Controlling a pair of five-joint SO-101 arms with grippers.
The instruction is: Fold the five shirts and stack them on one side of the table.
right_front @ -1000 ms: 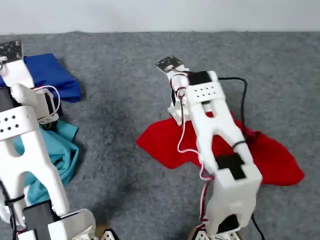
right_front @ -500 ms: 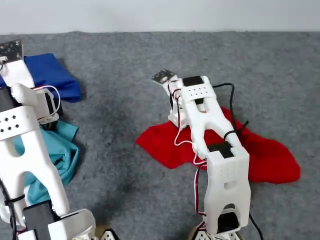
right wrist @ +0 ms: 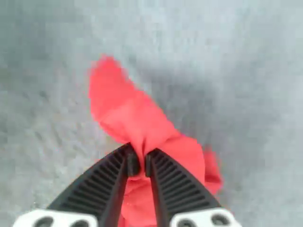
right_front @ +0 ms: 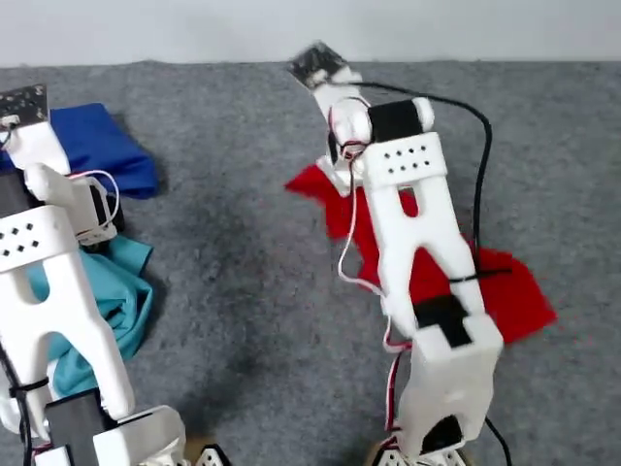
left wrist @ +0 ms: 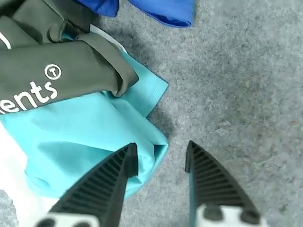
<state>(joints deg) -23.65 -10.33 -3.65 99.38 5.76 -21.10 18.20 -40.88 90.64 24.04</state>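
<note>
Shirt [right wrist: 137,118], red, pinched in right end effector [right wrist: 140,160].

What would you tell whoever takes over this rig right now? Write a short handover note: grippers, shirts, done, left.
Right gripper: shut on a fold of the red cloth shirt, which trails onto the grey carpeted table.
Left gripper: open, above the turquoise cloth shirt.
Blue cloth shirt and dark printed shirt lie bunched beside it.
Done: no neat stack visible.
Left: fold and stack all.
</note>
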